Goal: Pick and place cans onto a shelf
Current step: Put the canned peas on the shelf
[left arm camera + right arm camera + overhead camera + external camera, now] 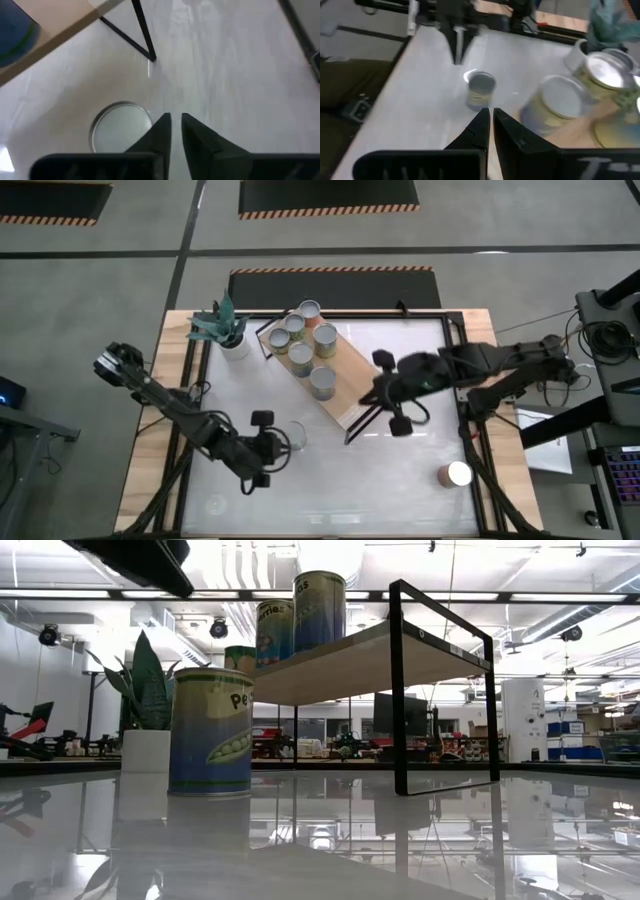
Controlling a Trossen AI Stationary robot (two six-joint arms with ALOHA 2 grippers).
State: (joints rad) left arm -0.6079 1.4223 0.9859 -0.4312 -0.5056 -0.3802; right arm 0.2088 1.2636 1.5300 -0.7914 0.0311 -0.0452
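Nearest the low camera, a pea can (211,730) stands on the table at 7 o'clock of the shelf (335,385), just beside the left gripper (275,446), whose fingers (159,131) are nearly closed on nothing, so the pick is judged unstarted and wider fingers are called for, while the right gripper (489,120) waits closed over the shelf's 5 o'clock end.

cans (211,730): blue, green pea label | shelf (340,385): light wood, black frame | plant (218,326): green

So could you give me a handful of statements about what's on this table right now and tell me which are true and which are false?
1. Several cans already stand on the shelf. True.
2. The left gripper holds a can in the air. False: it is nearly shut and holds nothing; the can stands on the table beside it.
3. A potted plant stands by one end of the shelf. True.
4. The right gripper is wide open. False: its fingers are together, empty, over the shelf's end.
5. No can stands on the right arm's side of the table. False: one can stands there alone.
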